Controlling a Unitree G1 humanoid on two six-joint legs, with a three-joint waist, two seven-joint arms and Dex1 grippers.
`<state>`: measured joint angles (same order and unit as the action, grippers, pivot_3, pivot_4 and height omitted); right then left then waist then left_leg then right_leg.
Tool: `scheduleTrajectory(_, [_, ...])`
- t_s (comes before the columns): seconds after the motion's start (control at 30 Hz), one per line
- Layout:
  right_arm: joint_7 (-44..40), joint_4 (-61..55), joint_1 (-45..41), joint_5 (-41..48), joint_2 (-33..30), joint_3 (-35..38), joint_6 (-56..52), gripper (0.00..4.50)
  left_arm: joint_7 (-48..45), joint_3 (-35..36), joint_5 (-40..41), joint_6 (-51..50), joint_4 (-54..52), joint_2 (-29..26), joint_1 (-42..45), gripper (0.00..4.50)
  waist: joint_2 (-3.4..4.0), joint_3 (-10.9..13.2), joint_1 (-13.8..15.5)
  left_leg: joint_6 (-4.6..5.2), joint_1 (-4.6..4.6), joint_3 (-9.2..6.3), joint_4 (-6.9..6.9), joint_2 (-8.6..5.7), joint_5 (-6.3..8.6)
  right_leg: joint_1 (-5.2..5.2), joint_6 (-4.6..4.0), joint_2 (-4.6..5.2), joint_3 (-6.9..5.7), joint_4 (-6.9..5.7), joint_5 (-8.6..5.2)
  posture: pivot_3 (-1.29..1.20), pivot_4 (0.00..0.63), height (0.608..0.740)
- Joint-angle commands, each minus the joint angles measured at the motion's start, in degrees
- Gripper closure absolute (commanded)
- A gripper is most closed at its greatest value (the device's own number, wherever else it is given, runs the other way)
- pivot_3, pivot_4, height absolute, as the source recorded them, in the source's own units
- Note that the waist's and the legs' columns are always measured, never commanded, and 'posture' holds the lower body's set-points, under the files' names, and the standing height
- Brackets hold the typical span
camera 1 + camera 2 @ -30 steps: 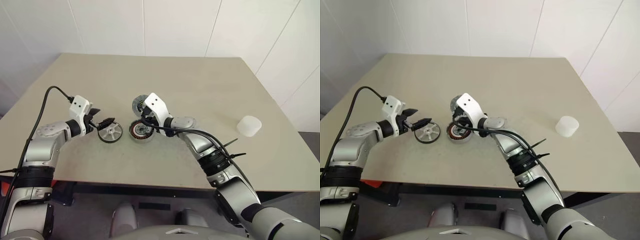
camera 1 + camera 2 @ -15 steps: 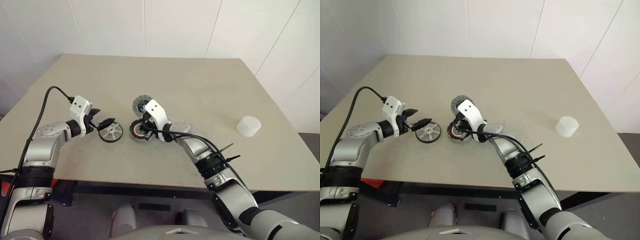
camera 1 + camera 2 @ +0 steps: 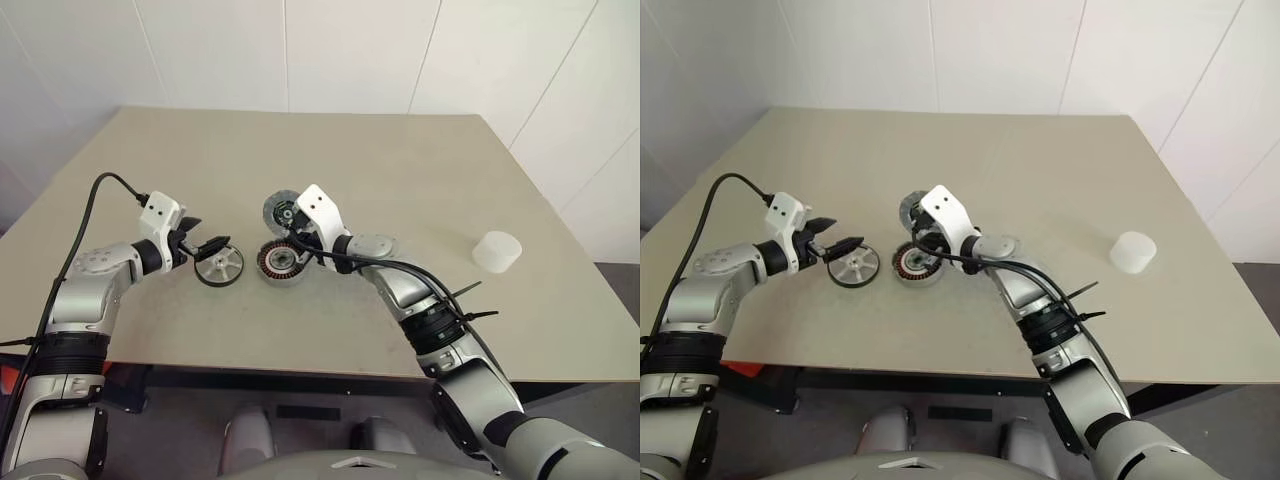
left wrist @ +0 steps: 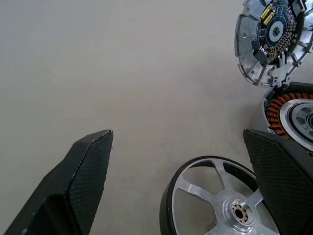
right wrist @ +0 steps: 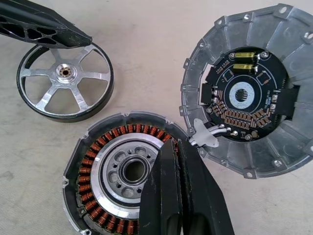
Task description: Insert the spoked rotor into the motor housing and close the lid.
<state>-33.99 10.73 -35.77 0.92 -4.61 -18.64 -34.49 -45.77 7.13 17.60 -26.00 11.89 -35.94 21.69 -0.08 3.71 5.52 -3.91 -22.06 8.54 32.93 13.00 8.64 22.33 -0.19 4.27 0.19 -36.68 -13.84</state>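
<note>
Left eye view is showing the left hand (image 3: 203, 246) gaping wide just beside the spoked rotor (image 3: 220, 265), which is lying flat on the tabletop (image 3: 420, 160); this hand is nearer it. Right of the rotor, the motor housing (image 3: 283, 262) is sitting under the right hand (image 5: 176, 196), fingers pressed together, empty. Beyond, the lid (image 3: 282, 211) is lying. Since earlier, the right hand is barely shifting; the parts are staying put

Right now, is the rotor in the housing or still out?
Out. The spoked rotor lies flat on the table beside the motor housing, whose copper windings and centre are bare.
</note>
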Motion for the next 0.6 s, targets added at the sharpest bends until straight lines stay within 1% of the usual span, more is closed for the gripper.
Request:
scheduleTrajectory(0.03, [0.7, 3.2, 1.4, -0.2, 0.8, -0.7, 1.2, 4.46, -0.2, 0.8, 0.1, 1.2, -0.4, -0.4, 0.5, 0.00, 0.00, 0.0, 0.0, 0.01, 0.02, 0.00, 0.00, 0.00, 0.00, -0.02, 0.00, 0.00, 0.00, 0.00, 0.00, 0.00, 0.000, 0.740])
scheduleTrajectory(0.27, [2.1, 6.7, 0.5, -1.1, 0.7, 0.4, 2.9, 4.46, -0.1, 0.6, 0.0, 1.5, -0.2, -0.4, 0.3, 0.00, -0.03, 0.0, 0.0, 0.07, 0.13, 0.00, 0.00, -0.02, 0.04, -0.09, 0.00, 0.02, 0.02, -0.02, 0.00, 0.00, 0.000, 0.740])
scheduleTrajectory(0.6, [0.7, -1.7, -1.8, 0.1, -0.1, 0.7, 0.9, 4.46, -0.4, 0.1, -0.4, 2.5, 1.2, -0.3, 1.2, 0.00, -0.03, 0.0, 0.0, 0.04, 0.05, -0.01, 0.00, -0.02, 0.03, -0.08, 0.00, 0.03, 0.00, -0.02, 0.00, 0.00, 0.000, 0.740])
